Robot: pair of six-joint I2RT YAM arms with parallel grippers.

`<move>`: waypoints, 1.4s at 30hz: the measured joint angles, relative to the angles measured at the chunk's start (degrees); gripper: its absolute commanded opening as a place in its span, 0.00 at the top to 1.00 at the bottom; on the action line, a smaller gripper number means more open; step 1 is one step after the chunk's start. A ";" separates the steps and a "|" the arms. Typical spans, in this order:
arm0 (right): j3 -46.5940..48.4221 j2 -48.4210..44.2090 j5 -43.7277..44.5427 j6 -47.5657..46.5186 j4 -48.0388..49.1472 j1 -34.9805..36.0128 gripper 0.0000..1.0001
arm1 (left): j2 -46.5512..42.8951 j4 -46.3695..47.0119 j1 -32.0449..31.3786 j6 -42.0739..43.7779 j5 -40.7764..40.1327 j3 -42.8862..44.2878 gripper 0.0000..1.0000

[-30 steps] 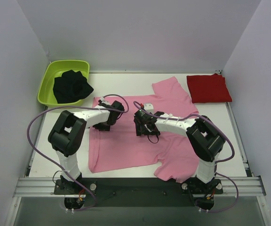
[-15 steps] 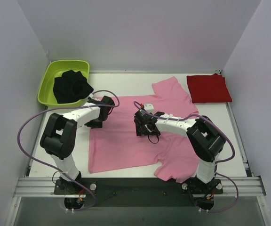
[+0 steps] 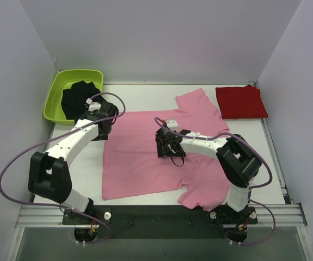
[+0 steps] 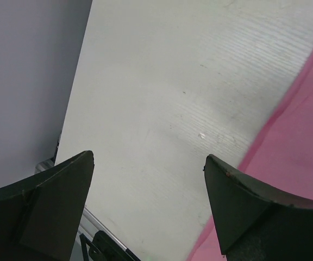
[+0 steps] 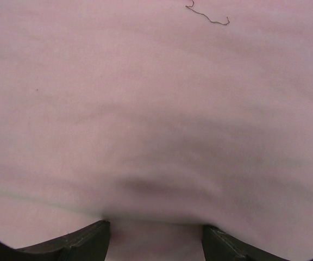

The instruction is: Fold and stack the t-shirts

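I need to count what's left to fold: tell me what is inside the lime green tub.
A crumpled black cloth lies bunched in the lime green tub, with bare green floor showing beside it. Anything beneath that cloth is hidden, and what kind of garment it is cannot be told.

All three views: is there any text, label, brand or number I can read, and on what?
None. The pink shirt, the red shirt, the tub and the black cloth in it show no print, label or number in any view.
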 measured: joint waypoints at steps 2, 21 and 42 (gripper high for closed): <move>0.02 0.00 -0.02 -0.11 0.00 0.00 0.33 | -1.77 -1.25 -2.25 -0.24 -0.07 1.42 0.08; -2.05 -10.97 0.15 -0.15 -5.49 1.42 0.00 | -19.21 3.65 -23.82 -7.19 13.88 -1.60 0.09; -14.62 -28.70 2.03 0.92 -14.51 -9.16 0.00 | -6.19 20.55 -30.01 -19.89 23.45 -14.93 0.05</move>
